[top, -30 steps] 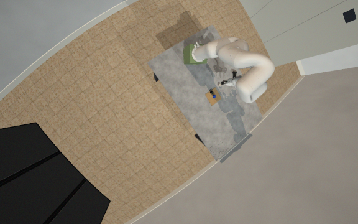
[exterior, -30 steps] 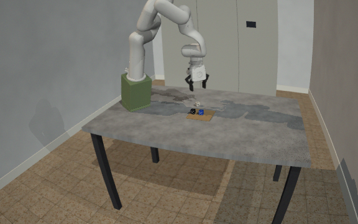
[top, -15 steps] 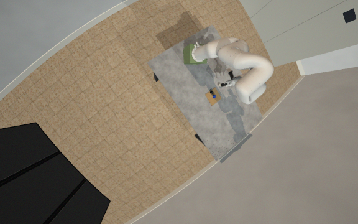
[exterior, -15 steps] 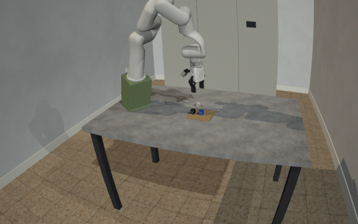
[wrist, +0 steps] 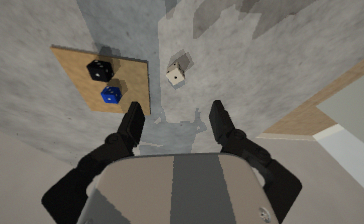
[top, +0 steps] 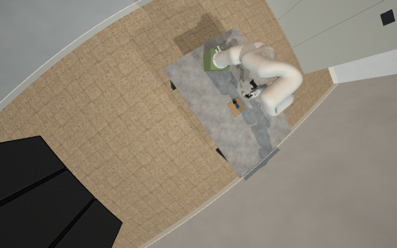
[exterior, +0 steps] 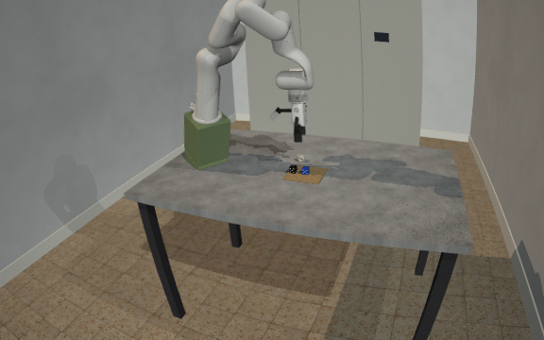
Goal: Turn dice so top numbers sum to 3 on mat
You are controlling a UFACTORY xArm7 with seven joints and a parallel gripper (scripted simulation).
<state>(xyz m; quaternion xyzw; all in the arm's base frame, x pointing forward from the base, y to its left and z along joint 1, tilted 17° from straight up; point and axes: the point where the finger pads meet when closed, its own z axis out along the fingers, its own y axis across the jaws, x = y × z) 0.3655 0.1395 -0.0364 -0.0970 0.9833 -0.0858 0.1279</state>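
A small brown mat [wrist: 103,83] lies flat on the grey table; it also shows in the exterior view [exterior: 304,176] and the top view [top: 236,107]. A black die [wrist: 99,70] and a blue die [wrist: 111,94] sit on the mat, the black one [exterior: 292,169] left of the blue one [exterior: 305,170] in the exterior view. A white die [wrist: 175,76] [exterior: 300,157] lies on the bare table off the mat, a little behind it. My gripper [wrist: 177,109] [exterior: 297,136] is open and empty, hanging well above the table over the white die's side. The top faces are too small to read.
The arm's green base block [exterior: 207,139] stands on the table's back left part. The table edge and the tiled floor show at the right of the wrist view. A grey cabinet [exterior: 362,66] stands behind the table.
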